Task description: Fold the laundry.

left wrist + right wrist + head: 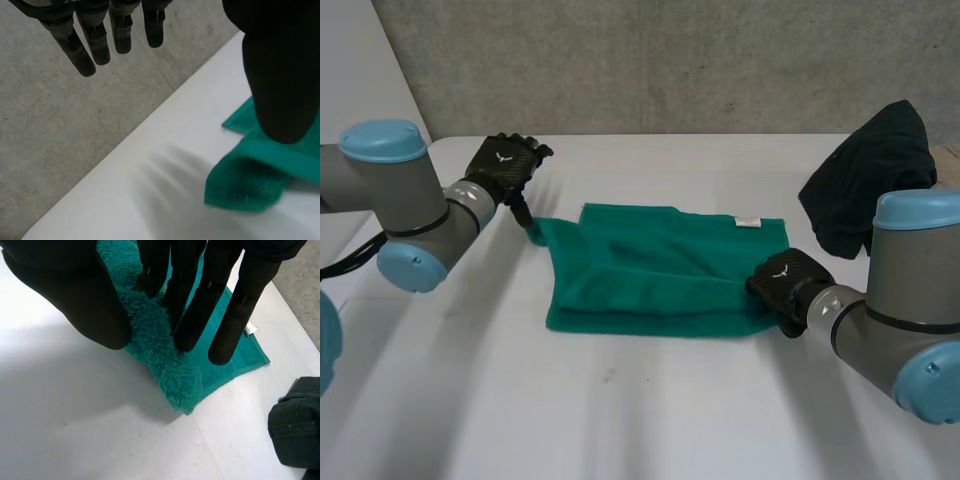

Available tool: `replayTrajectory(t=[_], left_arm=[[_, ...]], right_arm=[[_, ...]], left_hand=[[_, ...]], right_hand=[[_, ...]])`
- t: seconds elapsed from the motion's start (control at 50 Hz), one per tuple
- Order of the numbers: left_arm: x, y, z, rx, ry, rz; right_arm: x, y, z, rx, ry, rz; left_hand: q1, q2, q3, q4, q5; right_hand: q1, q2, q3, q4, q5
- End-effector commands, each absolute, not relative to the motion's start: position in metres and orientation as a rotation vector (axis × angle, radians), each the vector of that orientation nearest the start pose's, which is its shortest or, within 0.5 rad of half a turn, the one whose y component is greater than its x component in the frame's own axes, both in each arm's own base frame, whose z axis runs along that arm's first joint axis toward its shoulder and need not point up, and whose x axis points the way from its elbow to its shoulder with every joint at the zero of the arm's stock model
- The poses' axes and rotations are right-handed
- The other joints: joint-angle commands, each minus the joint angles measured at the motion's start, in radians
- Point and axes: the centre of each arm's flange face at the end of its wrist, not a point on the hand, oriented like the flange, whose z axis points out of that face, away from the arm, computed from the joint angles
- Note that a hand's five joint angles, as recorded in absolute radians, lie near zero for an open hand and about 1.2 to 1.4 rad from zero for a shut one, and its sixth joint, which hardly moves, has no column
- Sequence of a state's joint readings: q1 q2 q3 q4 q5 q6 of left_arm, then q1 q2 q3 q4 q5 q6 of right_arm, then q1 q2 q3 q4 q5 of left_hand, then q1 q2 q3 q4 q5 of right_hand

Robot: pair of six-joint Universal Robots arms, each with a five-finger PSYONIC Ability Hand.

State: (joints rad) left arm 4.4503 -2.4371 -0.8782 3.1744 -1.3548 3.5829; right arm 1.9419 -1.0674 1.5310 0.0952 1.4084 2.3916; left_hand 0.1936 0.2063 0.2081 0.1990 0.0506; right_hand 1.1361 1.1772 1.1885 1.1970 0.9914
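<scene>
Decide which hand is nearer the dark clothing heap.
Right. The right hand grips the green towel at the end nearest the dark clothing heap; the left hand is at the towel's opposite end.

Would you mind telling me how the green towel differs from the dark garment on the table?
The towel is teal; the garment is nearly black. The towel lies spread out, partly folded, mid-table; the garment sits bunched in a heap at the far right. The right robot hand grips the towel; nothing touches the garment. Both are cloth on the table.
</scene>
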Motion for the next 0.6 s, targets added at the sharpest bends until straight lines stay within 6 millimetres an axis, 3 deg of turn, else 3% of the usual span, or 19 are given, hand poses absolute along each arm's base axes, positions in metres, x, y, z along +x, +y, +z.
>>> replayTrajectory(t=[0.02,0.1,0.24,0.4,0.5,0.6], left_arm=[[-0.265,-0.430,0.153,1.137,2.209,-1.944],[-0.274,-0.421,0.141,1.232,2.304,-1.854],[-0.285,-0.418,0.141,1.306,2.285,-1.849],[-0.299,-0.419,0.138,1.384,2.180,-1.867],[-0.307,-0.413,0.128,1.503,2.075,-1.795],[-0.305,-0.414,0.124,1.554,1.981,-1.749]], right_arm=[[0.261,-0.259,0.150,-1.592,2.260,-1.557],[0.263,-0.259,0.150,-1.597,2.252,-1.558],[0.266,-0.260,0.143,-1.612,2.254,-1.538],[0.263,-0.263,0.142,-1.602,2.275,-1.533],[0.258,-0.268,0.145,-1.574,2.293,-1.548],[0.253,-0.270,0.150,-1.559,2.305,-1.565]], left_hand=[[-0.019,-0.032,-0.034,-0.024,-0.051],[0.122,0.109,0.107,0.117,0.090],[0.210,0.198,0.196,0.205,0.179],[0.715,0.702,0.700,0.710,0.683],[1.202,1.189,1.187,1.196,1.170],[1.203,1.190,1.188,1.197,1.171]], right_hand=[[0.260,0.219,0.208,0.199,0.230],[0.260,0.219,0.208,0.199,0.230],[0.260,0.219,0.208,0.199,0.230],[0.260,0.219,0.208,0.199,0.230],[0.260,0.219,0.208,0.199,0.230],[0.260,0.219,0.208,0.199,0.230]])
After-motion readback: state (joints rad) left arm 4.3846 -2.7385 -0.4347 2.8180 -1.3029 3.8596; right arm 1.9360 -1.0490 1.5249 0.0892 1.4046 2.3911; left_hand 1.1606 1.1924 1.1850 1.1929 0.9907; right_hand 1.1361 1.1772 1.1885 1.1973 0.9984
